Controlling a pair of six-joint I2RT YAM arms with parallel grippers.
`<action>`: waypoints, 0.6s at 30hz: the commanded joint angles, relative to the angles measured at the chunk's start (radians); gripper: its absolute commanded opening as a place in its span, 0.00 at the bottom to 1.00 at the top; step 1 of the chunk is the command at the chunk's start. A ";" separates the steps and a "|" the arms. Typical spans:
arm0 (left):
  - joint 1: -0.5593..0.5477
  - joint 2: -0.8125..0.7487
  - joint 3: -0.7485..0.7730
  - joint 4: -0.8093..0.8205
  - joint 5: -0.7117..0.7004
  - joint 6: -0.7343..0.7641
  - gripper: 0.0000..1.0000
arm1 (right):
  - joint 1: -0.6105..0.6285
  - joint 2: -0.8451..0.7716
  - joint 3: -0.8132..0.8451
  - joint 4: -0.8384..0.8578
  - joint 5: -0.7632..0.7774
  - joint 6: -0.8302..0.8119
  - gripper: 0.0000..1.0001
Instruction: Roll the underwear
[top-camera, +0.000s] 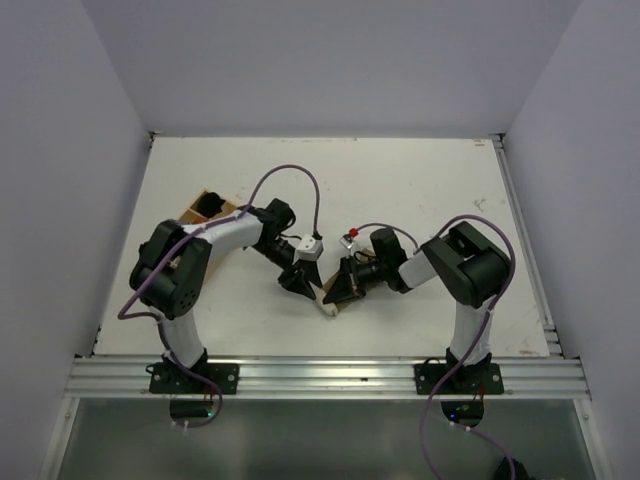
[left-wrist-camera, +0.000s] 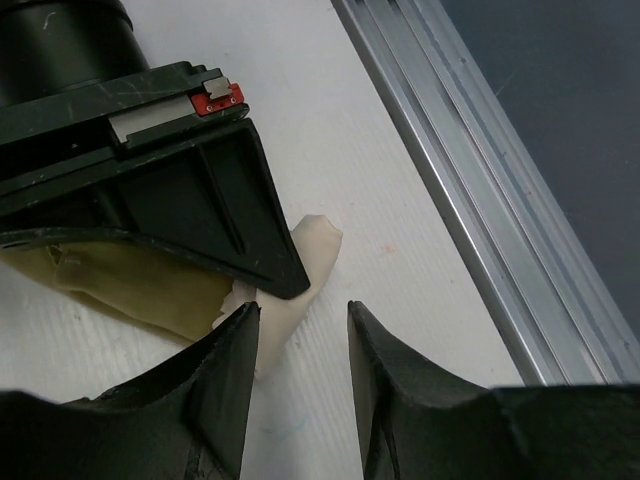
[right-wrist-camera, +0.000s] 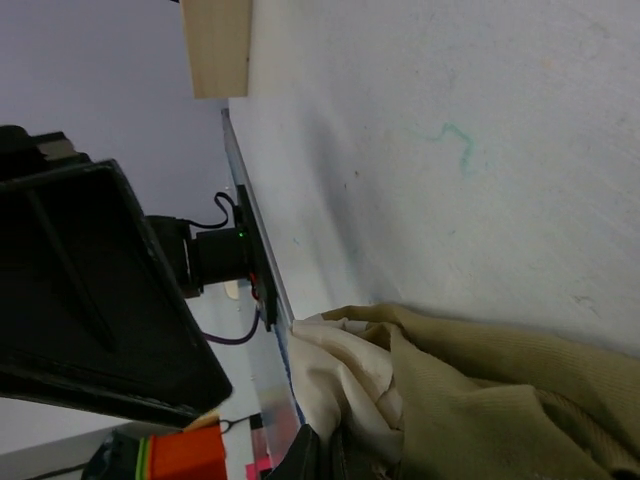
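A white table (top-camera: 400, 190) fills the middle of the top view, with pale walls (top-camera: 330, 60) around it. A wooden box (top-camera: 212, 207) sits at its upper left. A metal rail (top-camera: 330, 375) runs along the bottom edge. A faint green scribble (right-wrist-camera: 450, 140) marks the tabletop.

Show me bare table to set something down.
Free: the table's far half, beyond both arms; the strip right of the right arm. Crowded: near middle, where the left gripper and right gripper meet at the underwear.
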 joint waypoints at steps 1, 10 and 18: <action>-0.028 0.051 0.050 -0.005 0.025 0.079 0.44 | 0.003 0.016 -0.008 0.204 -0.033 0.104 0.00; -0.059 0.172 0.113 -0.065 0.036 0.174 0.39 | 0.003 0.012 -0.039 0.178 -0.012 0.071 0.00; -0.096 0.263 0.179 -0.140 0.024 0.222 0.23 | 0.005 -0.007 -0.071 0.135 0.034 0.038 0.01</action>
